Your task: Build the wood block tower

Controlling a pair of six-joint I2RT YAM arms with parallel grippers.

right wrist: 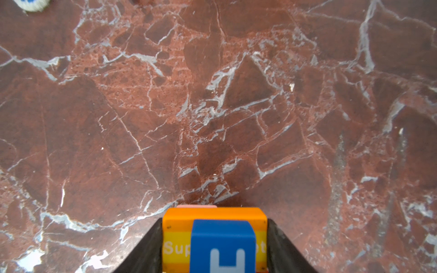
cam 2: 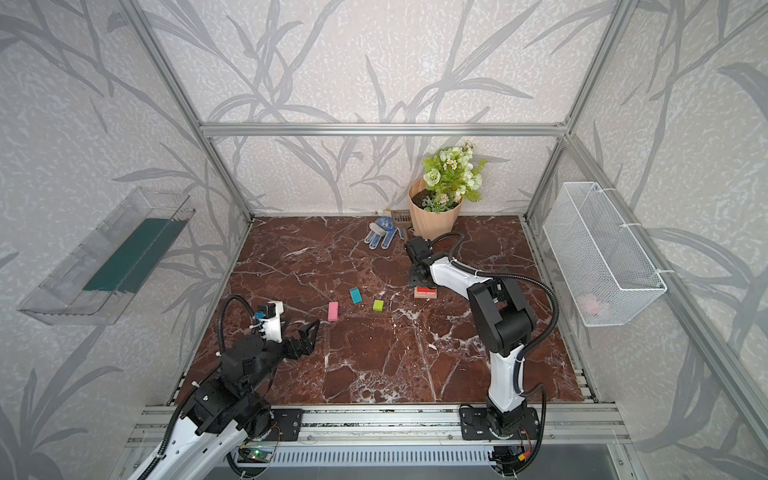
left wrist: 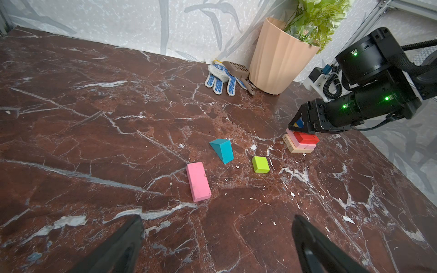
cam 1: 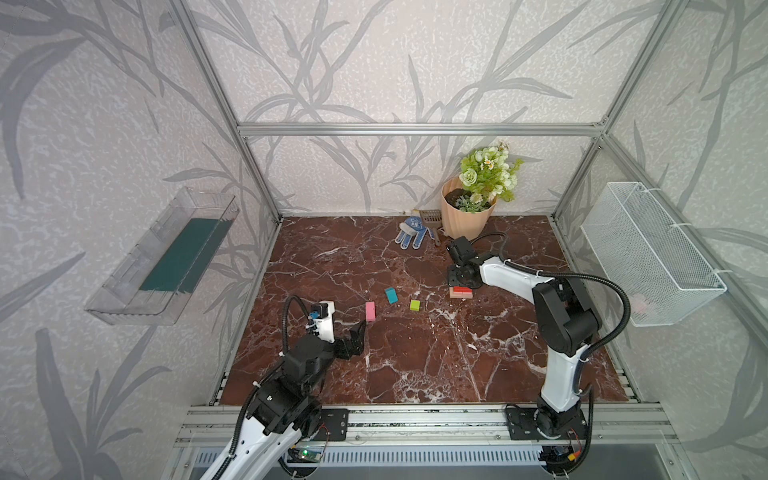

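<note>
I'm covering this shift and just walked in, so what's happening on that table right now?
The right hand is down at a low tower of coloured wooden blocks on the red marble table, jaws against both sides of an orange block with a blue H cube on it. The left hand hangs open and empty. A pink rectangular block, a teal wedge and a lime green block lie loose, not yet stacked.

The tabletop (cam 1: 415, 365) looks like polished red-brown marble, glossy and veined white. The pink block (left wrist: 198, 181), teal block (left wrist: 222, 150), lime green block (left wrist: 260, 164), orange block (right wrist: 214, 215) and blue cube (right wrist: 222, 236) are smooth painted wood with a soft sheen; the tan blocks (left wrist: 295, 147) show bare matt wood. Near the tabletop's far edge, the flowerpot (left wrist: 276, 63) is ribbed matt plastic and the glove (left wrist: 220, 79) is knitted cloth with blue dots.
</note>
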